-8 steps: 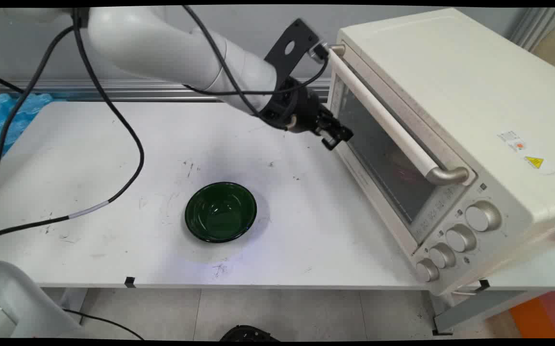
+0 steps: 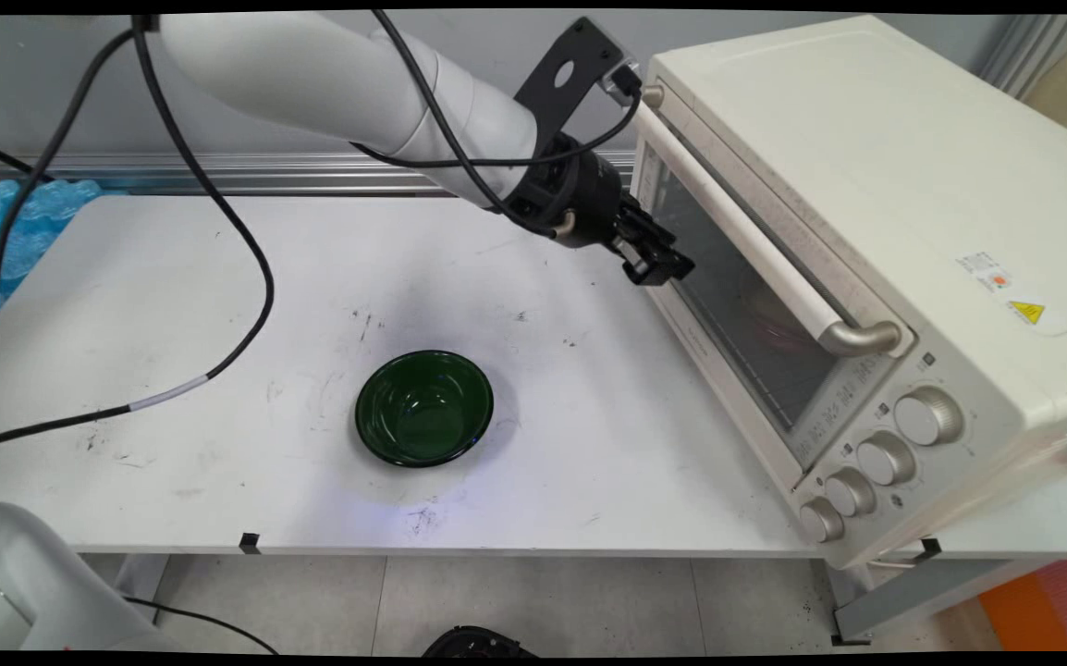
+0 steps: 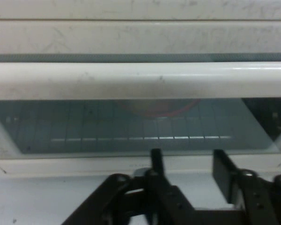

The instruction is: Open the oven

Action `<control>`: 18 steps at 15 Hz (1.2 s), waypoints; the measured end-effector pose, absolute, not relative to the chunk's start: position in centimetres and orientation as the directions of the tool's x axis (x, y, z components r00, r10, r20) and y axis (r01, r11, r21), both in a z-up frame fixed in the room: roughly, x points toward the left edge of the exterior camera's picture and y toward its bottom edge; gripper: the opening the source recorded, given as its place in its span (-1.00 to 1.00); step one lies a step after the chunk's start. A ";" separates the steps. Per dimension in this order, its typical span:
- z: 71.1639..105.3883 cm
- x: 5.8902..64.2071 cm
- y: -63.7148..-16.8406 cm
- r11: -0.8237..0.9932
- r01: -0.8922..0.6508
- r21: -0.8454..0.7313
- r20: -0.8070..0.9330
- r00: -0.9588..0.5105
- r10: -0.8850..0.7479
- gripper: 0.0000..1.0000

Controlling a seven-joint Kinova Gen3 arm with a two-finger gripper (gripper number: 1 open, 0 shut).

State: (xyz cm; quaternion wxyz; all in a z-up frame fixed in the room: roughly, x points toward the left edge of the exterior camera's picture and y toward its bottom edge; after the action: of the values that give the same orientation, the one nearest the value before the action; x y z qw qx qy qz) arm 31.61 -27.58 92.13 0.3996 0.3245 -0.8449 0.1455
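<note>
fingers (image 3: 155,161) apart, gripper (image 2: 658,265) near oven door (image 2: 737,305)

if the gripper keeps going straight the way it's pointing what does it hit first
Most likely the oven door's glass, low down, below the handle bar. The gripper faces the closed door with empty, parted fingers; the exact gap is unclear.

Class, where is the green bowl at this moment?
In the main view the green bowl sits on the white table near its front-centre, left of the toaster oven and well below the gripper.
</note>
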 end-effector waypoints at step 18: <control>98.6 34.4 -22.7 0.737 -0.668 0.098 0.646 -0.521 -0.558 1.00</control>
State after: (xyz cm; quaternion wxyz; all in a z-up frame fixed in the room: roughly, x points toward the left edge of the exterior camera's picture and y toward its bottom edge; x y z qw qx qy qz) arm 34.39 -22.70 98.59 0.3391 0.3532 -0.8681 0.0814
